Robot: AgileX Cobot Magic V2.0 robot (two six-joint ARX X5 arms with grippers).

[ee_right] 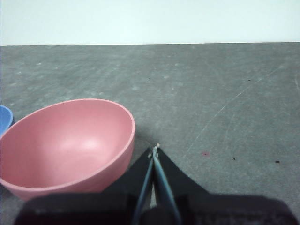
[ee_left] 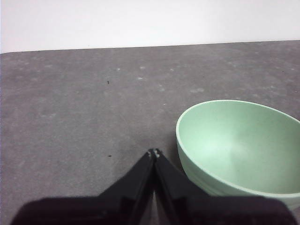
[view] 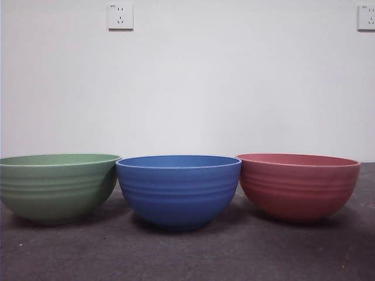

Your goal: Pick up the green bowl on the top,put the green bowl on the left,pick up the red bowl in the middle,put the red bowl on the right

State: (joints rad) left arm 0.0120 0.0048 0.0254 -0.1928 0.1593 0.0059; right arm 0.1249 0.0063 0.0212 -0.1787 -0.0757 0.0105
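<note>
Green bowl (view: 57, 186): lower left of front frame, rim touching blue bowl (view: 179, 190).
Red bowl (view: 299, 185): lower right.
Left gripper (ee_left: 154, 153), right gripper (ee_right: 154, 149): jaws pressed together, empty.
Risk: your retreating jaws could clip either rim; they sit just beside.

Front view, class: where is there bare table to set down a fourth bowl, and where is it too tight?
Free: the table in front of all three bowls. Crowded: the row itself, where the green bowl, blue bowl and red bowl stand rim to rim, seemingly touching.
</note>
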